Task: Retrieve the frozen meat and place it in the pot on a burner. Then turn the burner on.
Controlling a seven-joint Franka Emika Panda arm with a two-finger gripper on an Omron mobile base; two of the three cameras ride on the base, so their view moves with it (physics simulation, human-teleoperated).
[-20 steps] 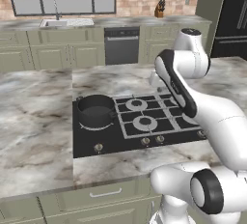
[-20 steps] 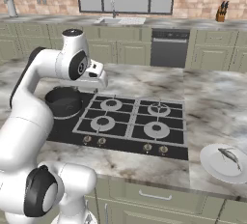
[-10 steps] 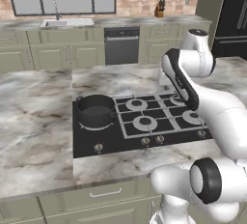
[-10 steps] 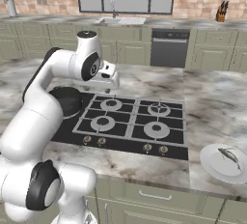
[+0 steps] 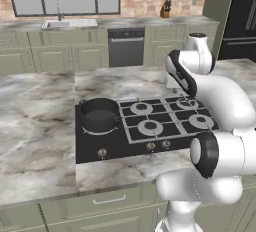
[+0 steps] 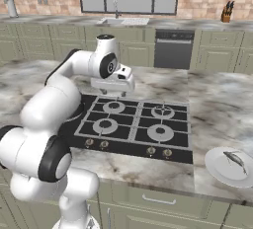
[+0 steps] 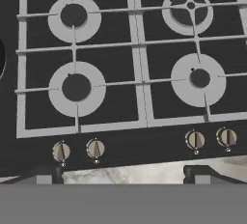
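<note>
Gripper (image 6: 114, 93) is held wide apart, empty, above the hob (image 7: 130, 73). Pot (image 5: 99, 114) is set on burner (image 5: 100, 129); 5 knobs untouched; burner not yet lit.

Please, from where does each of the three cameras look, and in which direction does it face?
Left base view: behind the arm, on its left, facing forward and down at the pot and stove; the white arm rises at lower right.
Right base view: behind, on its right, facing the same stove; the arm rises at lower left, the gripper above the grates.
Hand view: looks down on grates and knobs; fingers at the bottom.
Both base views share the stove.
</note>
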